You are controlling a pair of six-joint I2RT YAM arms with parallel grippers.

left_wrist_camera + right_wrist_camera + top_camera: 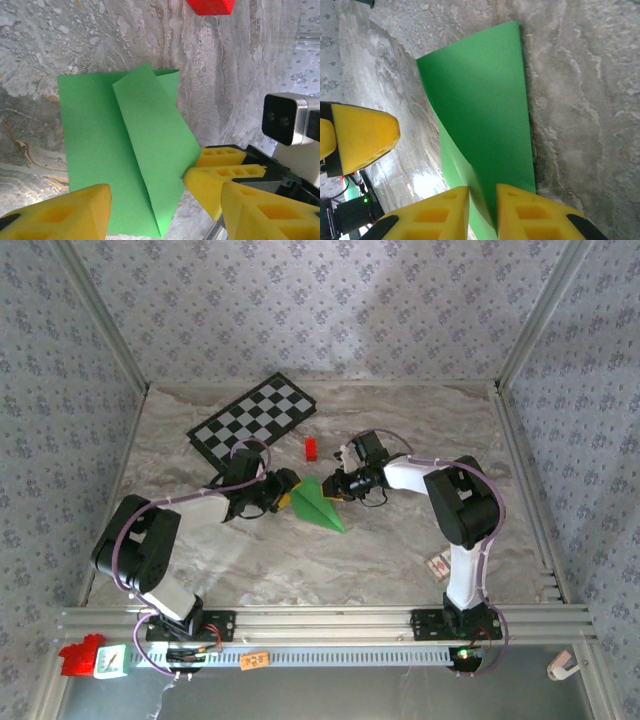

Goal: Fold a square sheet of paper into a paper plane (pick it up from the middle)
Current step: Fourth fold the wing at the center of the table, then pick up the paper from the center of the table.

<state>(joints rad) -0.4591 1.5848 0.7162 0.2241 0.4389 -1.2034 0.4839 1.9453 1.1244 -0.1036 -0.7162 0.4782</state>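
STEP: judged mid-fold, a slanted flap raised over the green paper (318, 504) at the centre of the desk (400, 550) | RIGHT pincer (482, 195): nearly closed, nipping the flap's edge | LEFT pincer (286, 490): part open, straddling the paper, holding nothing | NEXT: probably lay the flap flat, align edges, press the crease | UNCLEAR: paper's near end cut off in wrist views; layers under the flap hidden

The worktop (400, 430) has a pale marbled surface. A checkered board (253, 418) lies askew at the upper left of centre, with a small red block (311, 448) near its right corner. The folded green square sheet of paper (318, 504) lies mid-frame with one flap lifted. A small card (437, 564) lies at the lower right.
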